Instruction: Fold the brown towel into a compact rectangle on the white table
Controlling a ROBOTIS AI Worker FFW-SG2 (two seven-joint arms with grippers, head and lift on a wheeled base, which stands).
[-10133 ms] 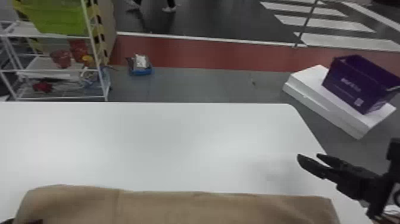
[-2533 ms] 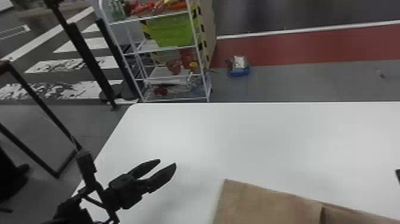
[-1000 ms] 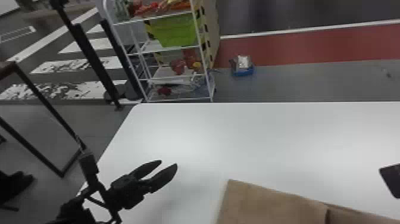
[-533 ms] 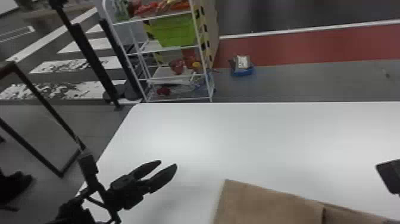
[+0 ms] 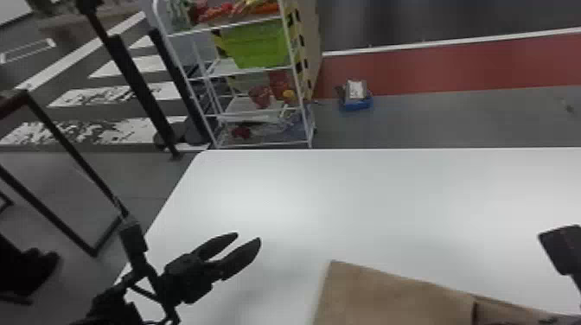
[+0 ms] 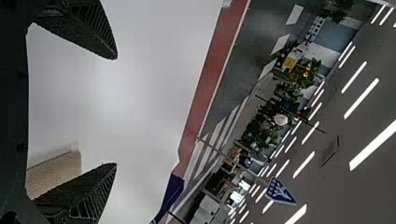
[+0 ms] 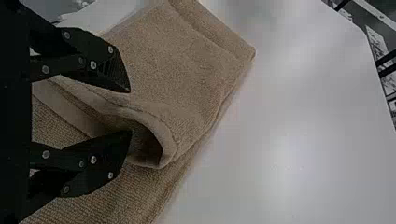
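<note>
Left arm (image 5: pixel 114 309): black, in from bottom edge at left of head view, bent at wrist. Left hand (image 5: pixel 248 236): reaches forward and inward, two flat dark fingers parted, tips clear of each other. Left wrist view: same wide gap between tips, ridged inner faces. Right arm (image 5: pixel 562 248): dark blocky part at right edge of head view. Right hand (image 7: pixel 130 111): black fingers parted, tapered tips facing each other across narrower gap, round screw heads along linkages.

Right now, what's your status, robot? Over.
Left gripper open, left of towel. Right gripper open at towel's curled edge. Towel partly folded. No obstruction seen.
</note>
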